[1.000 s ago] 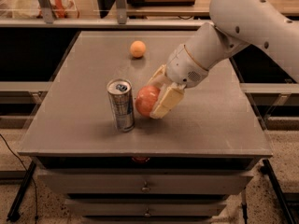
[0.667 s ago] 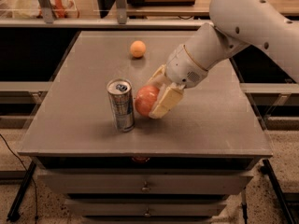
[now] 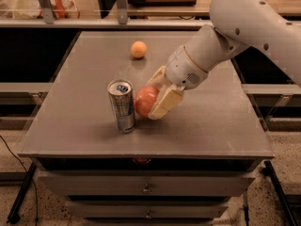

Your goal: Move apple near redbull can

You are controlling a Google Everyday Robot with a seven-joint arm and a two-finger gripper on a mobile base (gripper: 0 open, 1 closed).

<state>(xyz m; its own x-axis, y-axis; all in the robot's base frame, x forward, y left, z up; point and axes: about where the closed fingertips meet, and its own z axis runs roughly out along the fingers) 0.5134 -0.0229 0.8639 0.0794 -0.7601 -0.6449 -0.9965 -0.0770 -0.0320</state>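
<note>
The apple (image 3: 144,100) sits between the two pale fingers of the gripper (image 3: 153,98), which are opening around it, one finger across its front right side and the other behind it. The white arm (image 3: 244,22) reaches down to it from the upper right. Whether the fruit rests on the table or hangs just above it cannot be told.

Just to the left of the apple stands the can (image 3: 122,106), upright, with its pull-tab top showing. The two are almost touching. Judging from that, the moving part of the job looks done: the apple is already beside the can. What seems left is to finish letting go and lift the hand away without knocking the can over.

A small orange (image 3: 138,49) lies well apart, toward the far edge. The table (image 3: 211,126) is a flat grey top with drawers (image 3: 147,188) under its front edge. Behind it runs a long shelf, and the floor below is speckled.
</note>
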